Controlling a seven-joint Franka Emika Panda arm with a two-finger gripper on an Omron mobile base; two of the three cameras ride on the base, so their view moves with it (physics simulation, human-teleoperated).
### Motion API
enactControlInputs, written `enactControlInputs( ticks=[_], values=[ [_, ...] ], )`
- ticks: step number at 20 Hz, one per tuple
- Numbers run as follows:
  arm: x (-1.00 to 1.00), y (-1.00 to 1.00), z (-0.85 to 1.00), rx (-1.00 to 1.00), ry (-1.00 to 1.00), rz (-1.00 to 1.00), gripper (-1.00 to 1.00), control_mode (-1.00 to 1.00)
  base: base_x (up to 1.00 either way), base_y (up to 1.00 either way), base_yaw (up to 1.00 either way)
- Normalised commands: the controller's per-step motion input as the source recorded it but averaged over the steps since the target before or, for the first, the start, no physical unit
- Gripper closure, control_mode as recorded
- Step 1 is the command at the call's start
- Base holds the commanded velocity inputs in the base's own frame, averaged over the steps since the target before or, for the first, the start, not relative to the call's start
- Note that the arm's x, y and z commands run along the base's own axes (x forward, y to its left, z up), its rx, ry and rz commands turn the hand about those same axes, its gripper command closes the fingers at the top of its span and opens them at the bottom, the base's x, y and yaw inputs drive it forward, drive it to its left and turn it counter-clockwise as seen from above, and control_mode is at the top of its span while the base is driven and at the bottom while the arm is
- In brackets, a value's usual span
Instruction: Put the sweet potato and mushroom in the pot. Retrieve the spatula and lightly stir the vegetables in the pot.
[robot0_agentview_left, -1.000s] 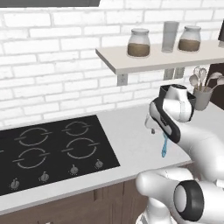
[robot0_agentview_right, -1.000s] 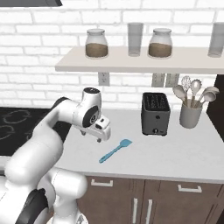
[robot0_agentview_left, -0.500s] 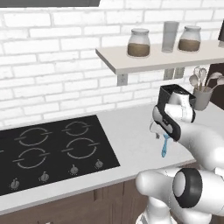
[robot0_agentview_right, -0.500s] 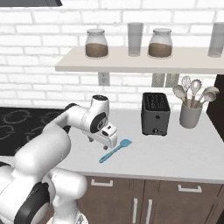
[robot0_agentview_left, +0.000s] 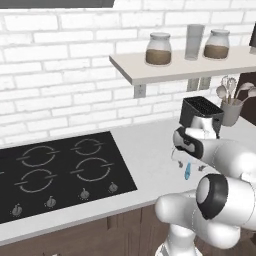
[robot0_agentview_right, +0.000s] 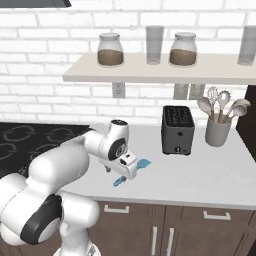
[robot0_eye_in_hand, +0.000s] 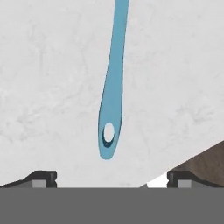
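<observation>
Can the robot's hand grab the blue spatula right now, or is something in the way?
Probably yes. The gripper is open and sits right over the spatula, which lies flat on the bare white counter with its handle end between the fingertips. Nothing lies beside it, though it is near the counter's front edge.

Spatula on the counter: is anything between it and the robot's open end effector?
Nothing visible is. The spatula lies alone on bare counter, and the open end effector hangs right above its handle end.

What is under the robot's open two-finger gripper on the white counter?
The slim teal-blue spatula lies flat on the white counter below the open gripper. In the right base view the hand covers its middle.
</observation>
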Motion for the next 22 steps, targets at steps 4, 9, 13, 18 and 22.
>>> enactControlInputs(
  ticks=[4,9,13,18,22],
  values=[
    [0.21,-0.14,-0.32,0.00,0.07,-0.06,-1.00,-1.00,0.00,0.00,0.00],
    [0.24,-0.03,-0.25,0.00,0.07,-0.07,-1.00,-1.00,0.00,0.00,0.00],
    [0.15,0.00,-0.21,0.00,0.07,-0.04,-1.00,-1.00,0.00,0.00,0.00],
    [0.03,-0.03,-0.19,0.00,0.07,-0.04,-1.00,-1.00,0.00,0.00,0.00],
    [0.00,-0.01,-0.23,0.00,0.04,-0.04,-1.00,-1.00,0.00,0.00,0.00]
  ],
)
